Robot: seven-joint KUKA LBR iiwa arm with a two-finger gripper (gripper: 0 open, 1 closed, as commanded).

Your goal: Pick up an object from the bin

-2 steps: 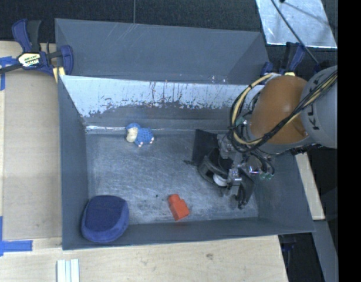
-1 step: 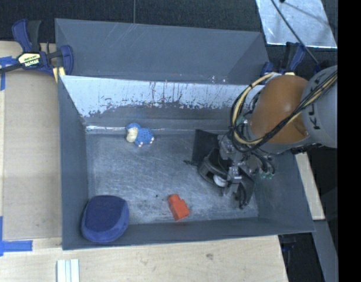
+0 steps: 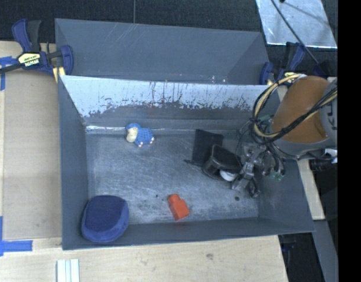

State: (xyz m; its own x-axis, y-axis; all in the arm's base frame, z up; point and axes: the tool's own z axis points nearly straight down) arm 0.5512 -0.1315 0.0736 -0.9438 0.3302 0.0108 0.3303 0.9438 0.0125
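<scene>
Bin (image 3: 168,57), left to right: blue pad (image 3: 105,217), front-left corner; blue-white toy (image 3: 139,135) by far wall; red block (image 3: 178,207) near front; all well apart, so we judge each easily singled out. Black thing (image 3: 206,148) at right, gripper (image 3: 246,180) low beside it, spread or closed we cannot tell

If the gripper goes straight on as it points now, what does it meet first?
Probably the black object beside the gripper at the bin's right end; depth is unclear, so it might reach the bin floor first.

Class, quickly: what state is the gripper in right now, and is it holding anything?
Gripper: cannot be told; it is at the right side of the bin, next to a black object.
</scene>
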